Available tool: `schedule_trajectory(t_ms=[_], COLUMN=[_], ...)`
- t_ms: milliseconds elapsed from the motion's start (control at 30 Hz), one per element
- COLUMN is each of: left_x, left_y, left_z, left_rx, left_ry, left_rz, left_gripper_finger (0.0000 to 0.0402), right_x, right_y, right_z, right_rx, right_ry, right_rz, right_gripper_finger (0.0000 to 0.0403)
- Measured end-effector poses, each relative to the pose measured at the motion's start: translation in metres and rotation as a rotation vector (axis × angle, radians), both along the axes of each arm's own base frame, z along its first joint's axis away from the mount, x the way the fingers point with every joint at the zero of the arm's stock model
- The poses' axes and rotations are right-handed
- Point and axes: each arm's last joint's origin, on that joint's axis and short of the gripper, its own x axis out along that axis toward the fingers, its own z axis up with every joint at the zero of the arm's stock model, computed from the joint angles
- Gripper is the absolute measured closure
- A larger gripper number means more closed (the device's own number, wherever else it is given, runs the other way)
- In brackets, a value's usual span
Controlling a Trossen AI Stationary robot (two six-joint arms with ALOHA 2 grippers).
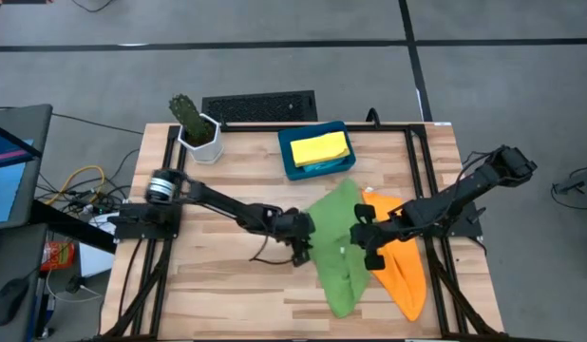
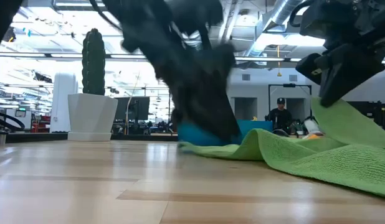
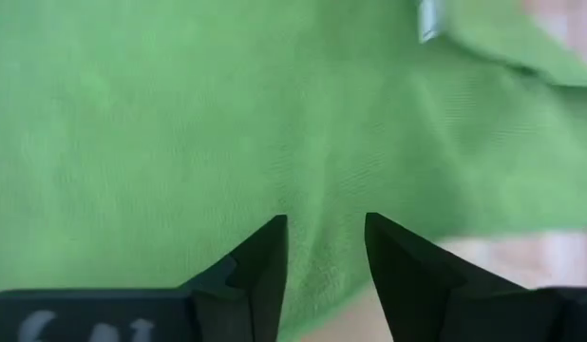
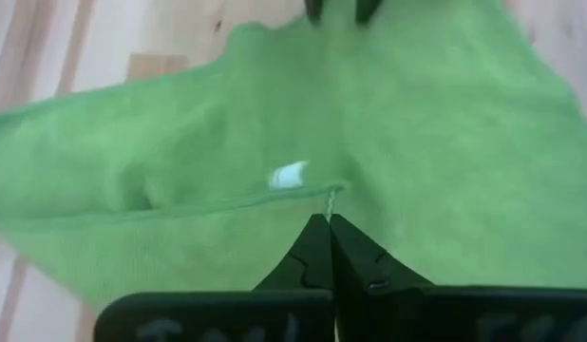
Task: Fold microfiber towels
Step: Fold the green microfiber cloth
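Between both grippers, green towel (image 1: 339,249) spread on table (image 1: 217,285), left gripper (image 3: 324,249) parted over its edge, right gripper (image 4: 329,233) pinched closed on its hem, orange towel (image 1: 404,271) beside right gripper.

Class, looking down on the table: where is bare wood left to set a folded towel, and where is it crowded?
Free: the near-left wood between the left arm and the table's front edge, and the strip between planter and blue tray. Crowded: the right half, where green towel, orange towel and both grippers sit.

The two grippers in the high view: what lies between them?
The green towel fills that stretch: left gripper at one edge, right gripper at the other. The high view shows this.
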Motion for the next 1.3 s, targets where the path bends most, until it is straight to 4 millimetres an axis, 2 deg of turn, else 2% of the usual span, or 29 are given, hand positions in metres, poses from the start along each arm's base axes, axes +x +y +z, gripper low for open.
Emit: schedule_trajectory(t_ms=[67,133,233,333,467,633,767,867,1067,1300], left_x=[-0.009,-0.020,-0.034,-0.031,-0.016,-0.010,0.007,0.022,0.048,0.060], left_y=[-0.001,-0.001,-0.005,-0.018,-0.057,-0.099,-0.131,-0.154,-0.187,-0.226], left_z=[0.024,0.040,0.050,0.056,0.046,0.041,0.044,0.040,0.017,0.004], left_rx=[0.055,0.128,0.224,0.160,0.105,0.231,0.338,0.389,0.419,0.340], left_ry=[0.008,0.037,0.096,0.020,-0.160,-0.287,-0.353,-0.346,-0.213,-0.240], left_rz=[-0.022,-0.015,0.011,-0.047,-0.194,-0.322,-0.441,-0.499,-0.567,-0.554], left_gripper_finger=[0.0266,0.0266,0.0266,0.0266,0.0258,0.0222,0.0191,0.0176,0.0172,0.0171], right_x=[0.001,0.002,0.004,0.009,0.014,0.016,0.017,0.018,0.018,0.018], right_y=[0.000,-0.001,-0.001,0.000,-0.006,-0.013,-0.014,-0.016,-0.018,-0.018], right_z=[0.001,0.001,0.003,0.006,0.008,0.008,0.008,0.008,0.008,0.008], right_rx=[-0.012,-0.015,-0.007,0.010,0.029,0.020,0.009,0.009,0.008,0.019], right_ry=[-0.020,-0.031,-0.055,-0.117,-0.149,-0.148,-0.154,-0.159,-0.151,-0.150], right_rz=[-0.017,-0.027,-0.036,-0.058,-0.106,-0.148,-0.132,-0.141,-0.161,-0.186], right_gripper_finger=[0.0391,0.0389,0.0393,0.0395,0.0389,0.0392,0.0389,0.0387,0.0389,0.0386])
